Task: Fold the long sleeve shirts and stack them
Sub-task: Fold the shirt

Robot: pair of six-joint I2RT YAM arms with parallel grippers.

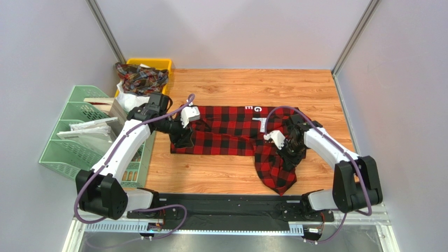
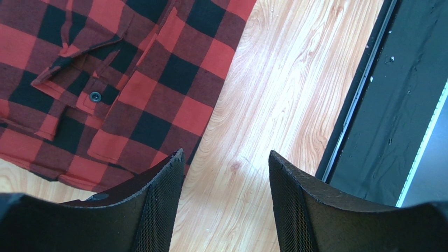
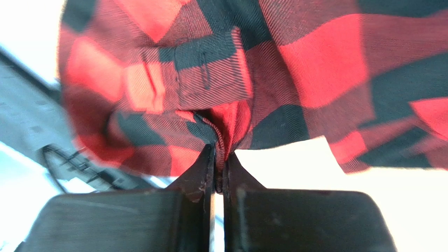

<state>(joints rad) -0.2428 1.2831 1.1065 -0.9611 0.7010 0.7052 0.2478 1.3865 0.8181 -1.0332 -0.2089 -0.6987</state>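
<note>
Top external: red-and-black shirt [image 1: 226,131] lies spread flat mid-worktop [image 1: 210,178], with one sleeve trailing toward 5 o'clock. Right hand [image 3: 220,157] is pinched tight on a fold of that sleeve, the cloth bunched between its fingers and a buttonhole strip just above the tips. Left hand [image 2: 226,157] is well open and holds nothing, over the cloth at the shirt's 9 o'clock end. Second plaid shirt [image 1: 141,77] sits in the yellow bin [image 1: 158,61] at 10 o'clock.
</note>
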